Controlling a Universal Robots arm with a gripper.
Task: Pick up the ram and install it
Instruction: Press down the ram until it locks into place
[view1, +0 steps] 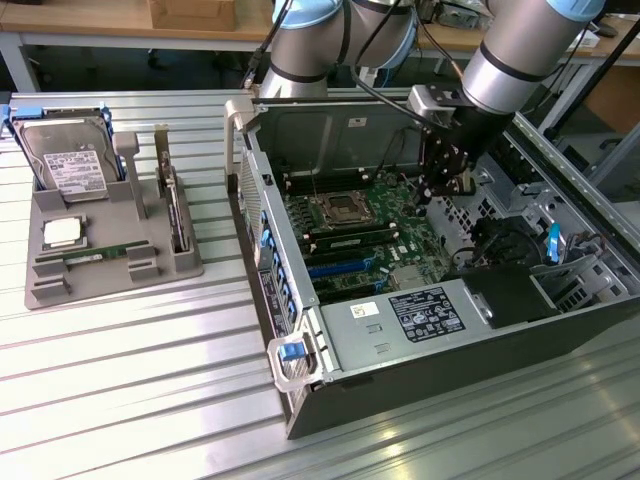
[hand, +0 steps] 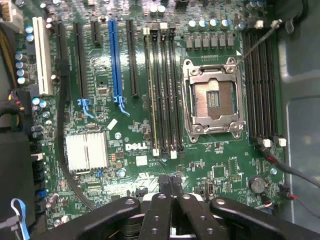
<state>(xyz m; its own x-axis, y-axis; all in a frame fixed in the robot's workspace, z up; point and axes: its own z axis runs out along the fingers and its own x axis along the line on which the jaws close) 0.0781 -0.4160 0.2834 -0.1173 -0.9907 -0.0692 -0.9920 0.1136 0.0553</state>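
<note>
The gripper is hanging over the motherboard inside the open computer case; the ram is lying in the grey tray at frame left.

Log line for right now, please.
hand: over motherboard, shut, empty | ram: in tray | CPU socket: open

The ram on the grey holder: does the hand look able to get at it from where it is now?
Probably yes, though not at once. The ram lies uncovered on the grey holder, open from above. The hand hangs over the motherboard inside the case, so it must clear the case wall first.
</note>
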